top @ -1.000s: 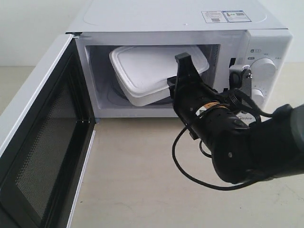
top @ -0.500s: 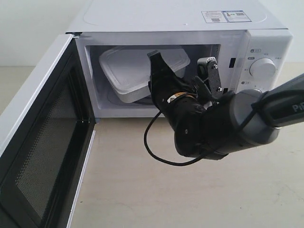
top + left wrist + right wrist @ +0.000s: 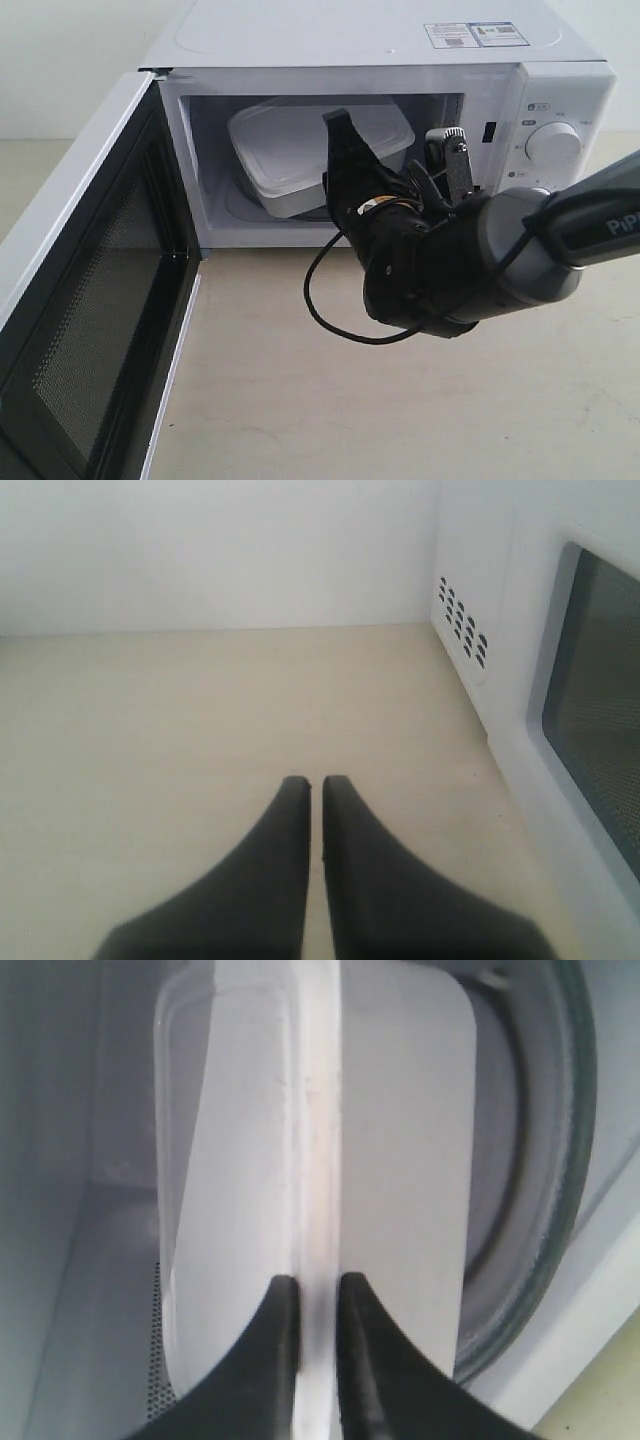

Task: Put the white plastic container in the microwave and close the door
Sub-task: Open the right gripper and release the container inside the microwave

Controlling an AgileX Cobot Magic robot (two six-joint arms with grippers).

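Placement is nearly finishing, as the right claw is pinching the white plastic container by its rim, tilted over the turntable inside the microwave, while the left claw, pressed together on nothing, is hovering outside the microwave by the open door, probably ready to swing it shut.

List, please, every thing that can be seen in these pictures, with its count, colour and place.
white plastic container: one, translucent white, tilted inside the microwave, over the turntable.
microwave: one, white, on the table.
door: one, white with dark mesh window, swung open.
turntable: one, clear glass, on the cavity floor.
table: one, beige.
cable: one, black, looping from the right arm.
left gripper: one, black, shut and empty, over the table.
right gripper: one, black, shut on the container's rim.
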